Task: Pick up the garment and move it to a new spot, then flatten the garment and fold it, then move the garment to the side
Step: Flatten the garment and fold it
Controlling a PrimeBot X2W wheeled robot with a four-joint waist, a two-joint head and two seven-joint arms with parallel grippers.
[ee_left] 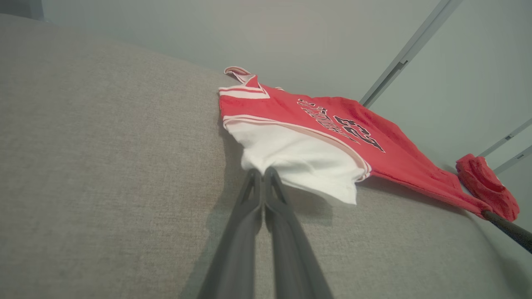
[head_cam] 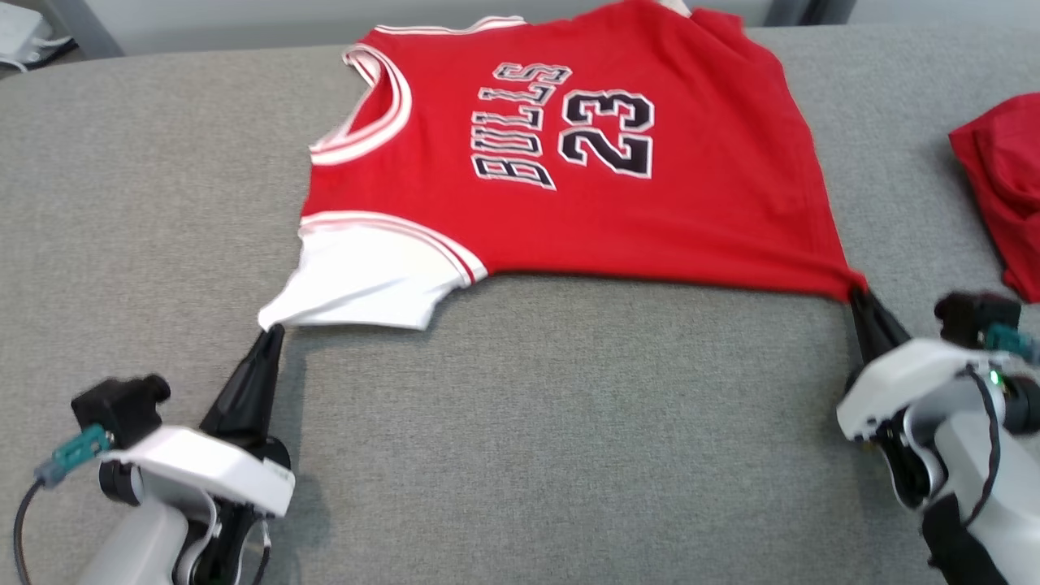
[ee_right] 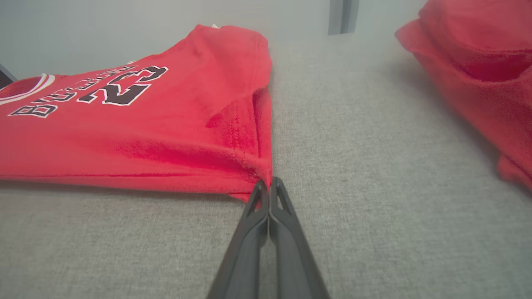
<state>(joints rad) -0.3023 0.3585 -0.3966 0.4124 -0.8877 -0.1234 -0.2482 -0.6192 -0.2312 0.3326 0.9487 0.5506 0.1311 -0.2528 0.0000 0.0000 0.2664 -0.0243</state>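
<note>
The garment (head_cam: 569, 187) is a red basketball jersey with white sleeves and black "BULLS 23" lettering, spread across the grey cushion with its near edge stretched taut. My left gripper (head_cam: 275, 331) is shut on the tip of the white sleeve (ee_left: 299, 153), the dark fingers (ee_left: 249, 216) pressed together. My right gripper (head_cam: 857, 292) is shut on the red hem corner (ee_right: 249, 166) at the jersey's right end. In the left wrist view the garment (ee_left: 353, 137) lifts slightly off the cushion near the pinch. In the right wrist view the right gripper (ee_right: 269, 182) pinches the fabric edge.
A second crumpled red cloth (head_cam: 1003, 187) lies at the right edge of the grey cushion (head_cam: 520, 422), close to my right arm. A pale wall and metal bars (ee_left: 407, 54) rise behind the cushion. A white object (head_cam: 20, 32) sits at the far left corner.
</note>
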